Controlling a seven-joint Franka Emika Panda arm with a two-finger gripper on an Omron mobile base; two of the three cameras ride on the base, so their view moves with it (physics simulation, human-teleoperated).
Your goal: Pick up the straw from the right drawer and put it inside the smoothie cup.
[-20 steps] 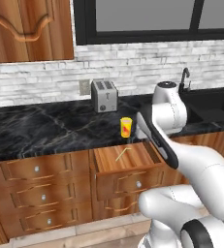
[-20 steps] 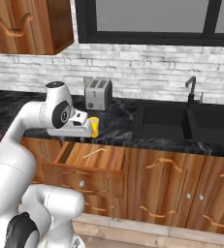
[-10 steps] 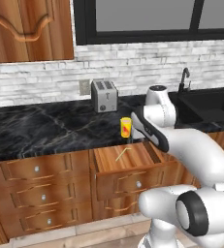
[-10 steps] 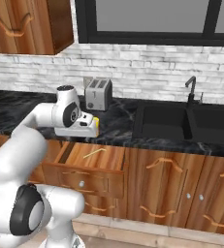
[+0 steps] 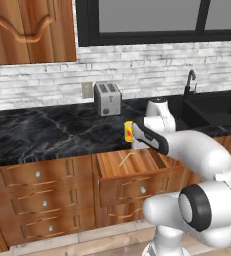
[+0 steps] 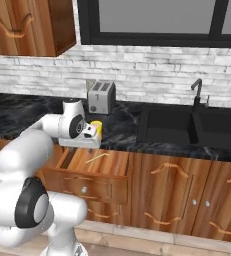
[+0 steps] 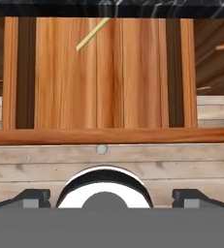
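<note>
well, my gripper (image 7: 111, 198) hangs wide apart over the open drawer (image 7: 108, 135), and the straw (image 7: 92, 34) near the frame's top looks light, thin, slippery, best pinched mid-length.

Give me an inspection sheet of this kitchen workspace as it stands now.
Surface: black marbled counter.
Job's things: right drawer pulled open; straw lies loose and slanted on its plank floor; smoothie cup upright on the counter behind the drawer.
Clutter: silver toaster at the back wall.
Grippers: hand above the drawer front, jaws wide open, holding nothing.
Cables: nothing seen.
Surroundings: black sink with faucet, white brick backsplash, window, wood cabinets.
</note>
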